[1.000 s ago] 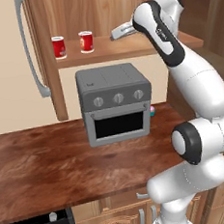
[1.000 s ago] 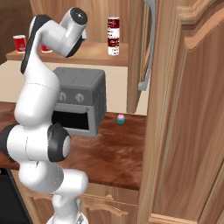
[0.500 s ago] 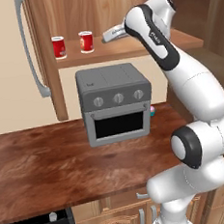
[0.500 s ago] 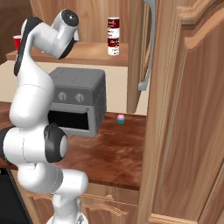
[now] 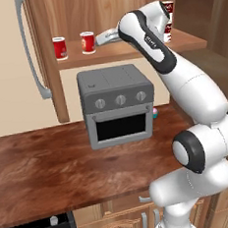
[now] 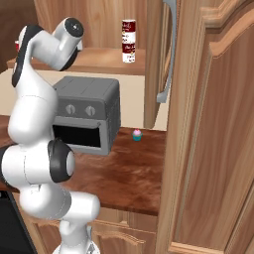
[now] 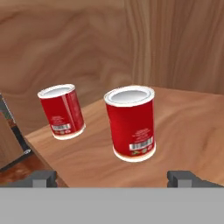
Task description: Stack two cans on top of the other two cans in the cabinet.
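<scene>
Up on the cabinet (image 5: 129,49) shelf, the gripper (image 7: 114,177) hangs released, its two fingertips (image 7: 41,178) spread wide and holding nothing. Just ahead, at 12 o'clock in the hand view, stands a red can (image 7: 131,122), upright, with a pale rim. A second red can (image 7: 61,111) stands at 10 o'clock, apart from the first. From the right base view, two stacked cans (image 6: 129,40) sit at 12 o'clock on the shelf, well apart from the others. Below sits the grey toaster oven (image 5: 116,103) on the counter (image 5: 52,166).
</scene>
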